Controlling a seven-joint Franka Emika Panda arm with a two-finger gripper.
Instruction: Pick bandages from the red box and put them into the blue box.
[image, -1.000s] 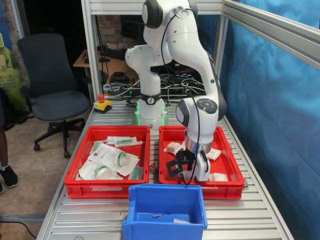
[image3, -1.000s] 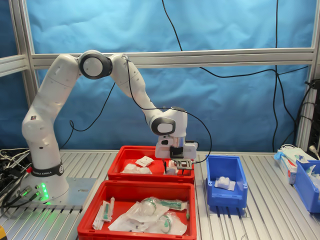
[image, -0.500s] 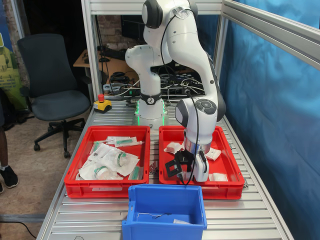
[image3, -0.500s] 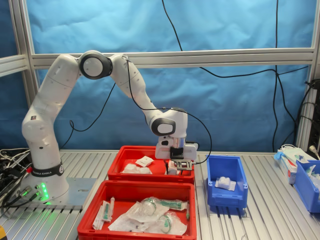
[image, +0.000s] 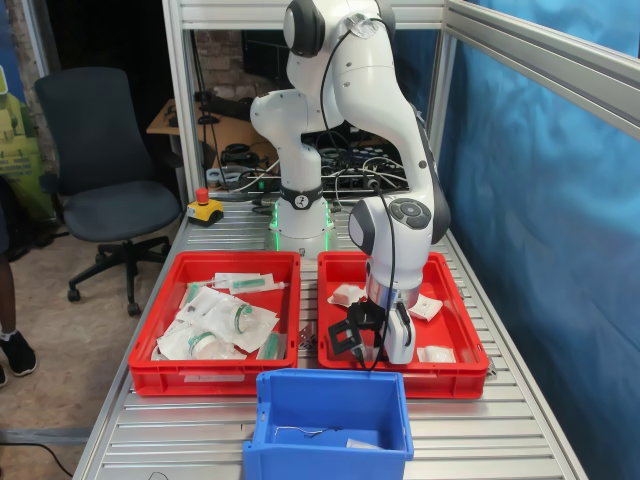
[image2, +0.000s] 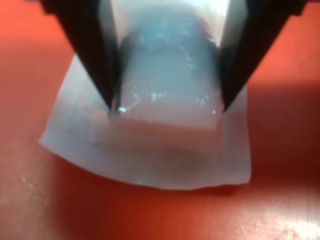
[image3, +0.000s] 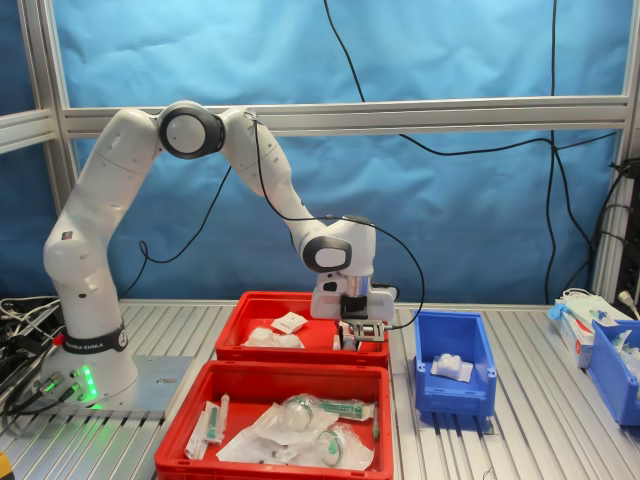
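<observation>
Between the black fingers (image2: 95, 55) of the gripper (image2: 167, 102) sits a soft, puffy white bandage (image2: 165, 135), squeezed tight above the smooth red box (image2: 40, 210) floor.

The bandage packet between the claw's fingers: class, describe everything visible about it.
The bandage packet is a small white puffy pad sealed in thin, glossy, translucent wrapping whose flat edge flares out beyond the pad. In the wrist view the claw has its two dark fingers pressed against opposite sides of the pad, squeezing it slightly. Beneath it lies the floor of the red box; whether the packet touches it cannot be told. In both exterior views the claw hides most of the packet.
</observation>
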